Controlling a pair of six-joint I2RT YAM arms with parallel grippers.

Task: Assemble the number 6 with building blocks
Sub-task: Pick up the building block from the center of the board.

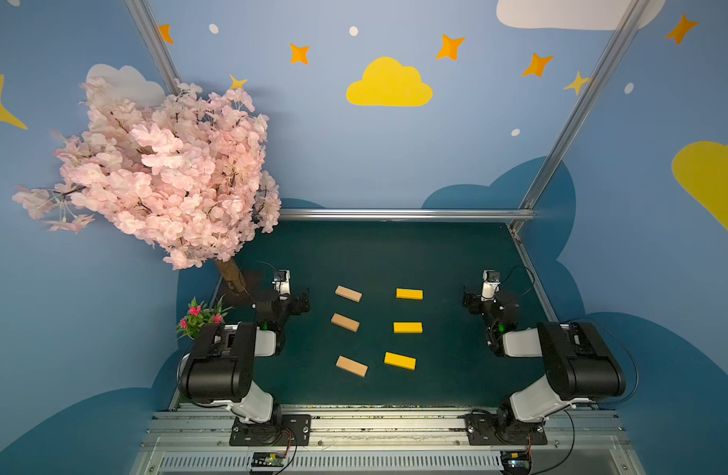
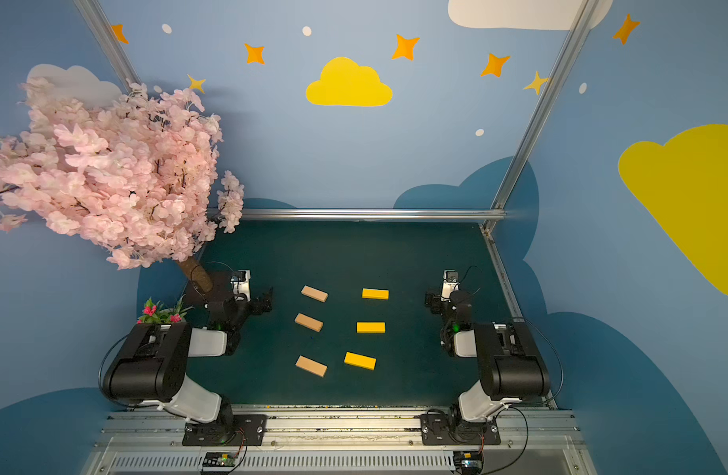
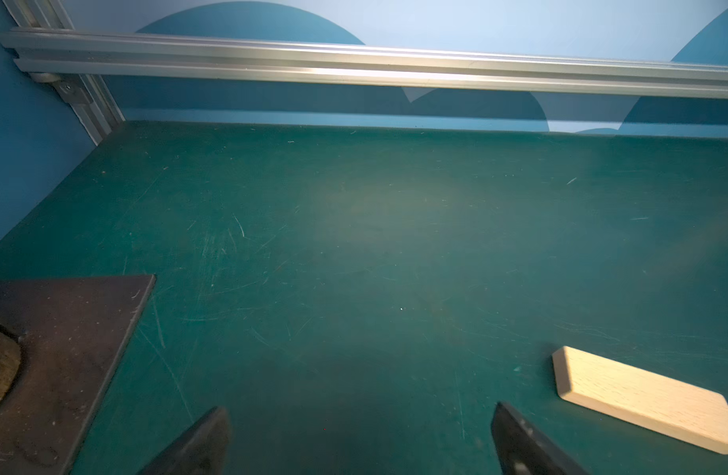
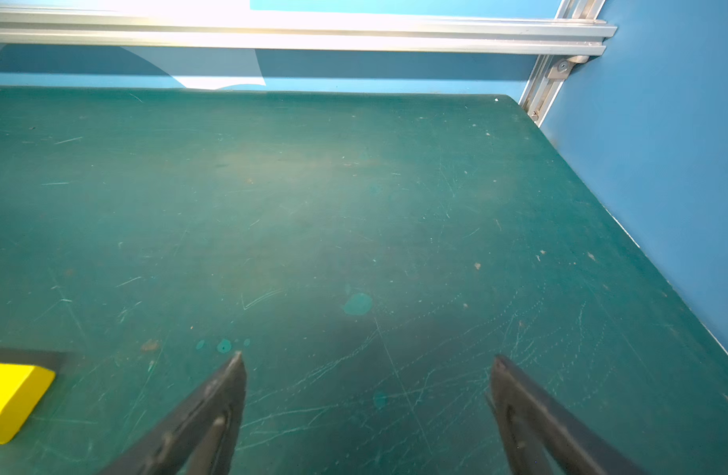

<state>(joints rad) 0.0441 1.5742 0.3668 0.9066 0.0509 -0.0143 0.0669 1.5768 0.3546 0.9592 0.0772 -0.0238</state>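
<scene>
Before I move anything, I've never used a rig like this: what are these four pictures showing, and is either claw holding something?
Two pictures look down from two overhead cameras on two robot arms; two come from cameras on their wrists. The left gripper and right gripper are both open and empty. On the green table lie three tan bars in a column and three yellow bars beside them, all apart: no 6 yet.

The green desk (image 1: 395, 255) bears three tan blocks (image 1: 345, 322) toward its left edge, three yellow blocks (image 1: 408, 327) toward its right (all flat, none touching).
</scene>
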